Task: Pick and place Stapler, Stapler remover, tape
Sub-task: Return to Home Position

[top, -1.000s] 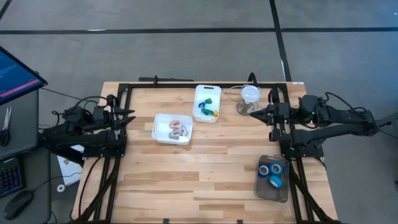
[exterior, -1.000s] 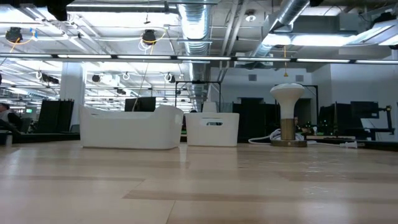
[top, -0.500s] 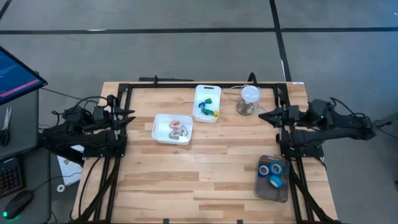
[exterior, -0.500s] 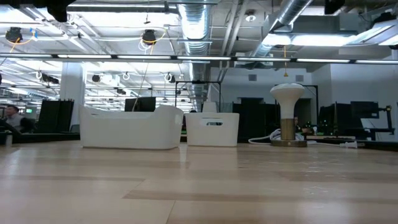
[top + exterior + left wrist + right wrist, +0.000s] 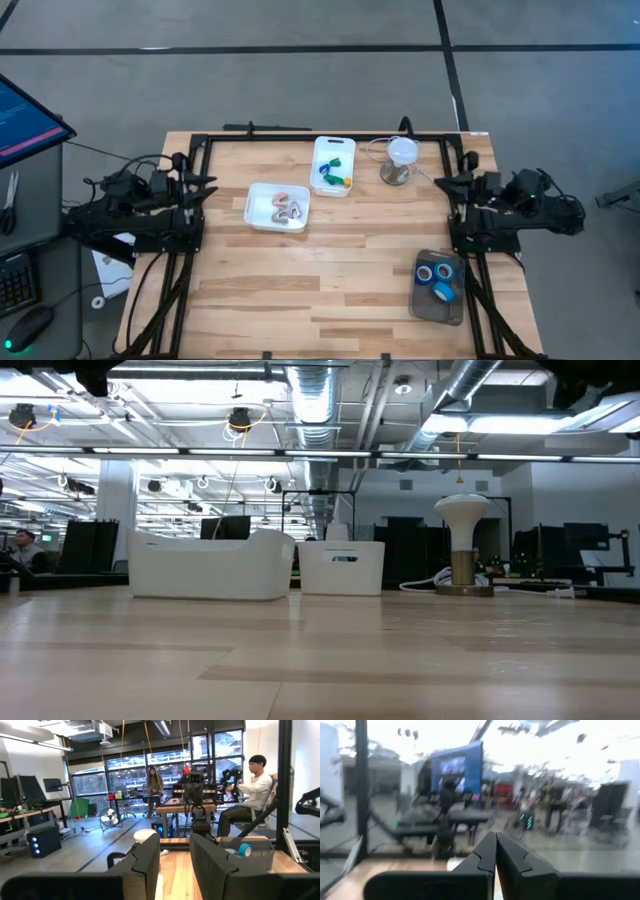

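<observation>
Three-for-three sorted, looks like. Near the front edge of the table (image 5: 330, 300), spotting the tape rolls (image 5: 436, 290) in the dark bin (image 5: 425, 308); further back, staple removers (image 5: 290, 210) in the middle white bin (image 5: 252, 208), then staplers (image 5: 330, 172) in the far white bin (image 5: 319, 150). Guessing homing step: just park both arms. Reading the right gripper (image 5: 496, 837) as pinched shut, empty, at the right edge; the left gripper (image 5: 175, 840) as slightly parted, empty, at the left. Can't see into bins from the low view, only overhead.

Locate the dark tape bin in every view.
High: dark bin, lower right of the table.
Low: not in it.
Left wrist: dark bin at the table's far end, blue tape inside.
Right wrist: not in it.
Shared landmark, except right wrist: white domed stand.
</observation>
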`<action>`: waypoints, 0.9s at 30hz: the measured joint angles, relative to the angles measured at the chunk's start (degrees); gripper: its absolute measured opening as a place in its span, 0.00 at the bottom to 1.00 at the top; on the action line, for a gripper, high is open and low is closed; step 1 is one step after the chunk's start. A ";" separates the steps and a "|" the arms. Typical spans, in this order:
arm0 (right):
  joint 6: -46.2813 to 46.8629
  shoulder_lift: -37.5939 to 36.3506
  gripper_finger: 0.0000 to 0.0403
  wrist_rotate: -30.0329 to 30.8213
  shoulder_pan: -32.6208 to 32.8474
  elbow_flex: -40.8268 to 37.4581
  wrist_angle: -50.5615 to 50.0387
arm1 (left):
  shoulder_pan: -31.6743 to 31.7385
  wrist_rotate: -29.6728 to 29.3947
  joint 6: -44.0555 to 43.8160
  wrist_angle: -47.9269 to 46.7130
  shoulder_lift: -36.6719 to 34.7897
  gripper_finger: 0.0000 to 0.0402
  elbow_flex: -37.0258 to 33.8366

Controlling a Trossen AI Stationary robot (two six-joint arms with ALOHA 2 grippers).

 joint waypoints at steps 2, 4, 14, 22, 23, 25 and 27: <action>-0.85 0.54 0.00 1.29 0.00 0.91 1.27 | 0.00 -0.47 0.02 -0.39 -0.02 0.25 0.02; -0.34 0.13 0.00 1.40 0.00 0.62 -0.32 | 0.00 -1.42 0.17 -0.81 0.01 0.25 0.00; 3.23 0.01 0.00 0.94 0.11 -0.17 -2.29 | 0.04 -1.87 -0.59 -2.10 -0.01 0.25 -0.26; 5.22 0.01 0.00 1.09 0.09 -6.49 1.50 | 0.04 -1.86 -4.37 -1.84 0.01 0.25 -5.42; 5.66 0.01 0.00 1.10 0.09 -7.29 2.26 | 0.04 -1.86 -4.74 -1.83 0.01 0.25 -6.03; 6.72 0.01 0.00 1.11 0.09 -8.74 2.59 | 0.04 -1.86 -5.65 -0.99 0.01 0.25 -7.32; 7.96 0.01 0.00 1.09 0.09 -9.46 3.08 | 0.04 -1.86 -6.00 -0.39 0.01 0.25 -8.41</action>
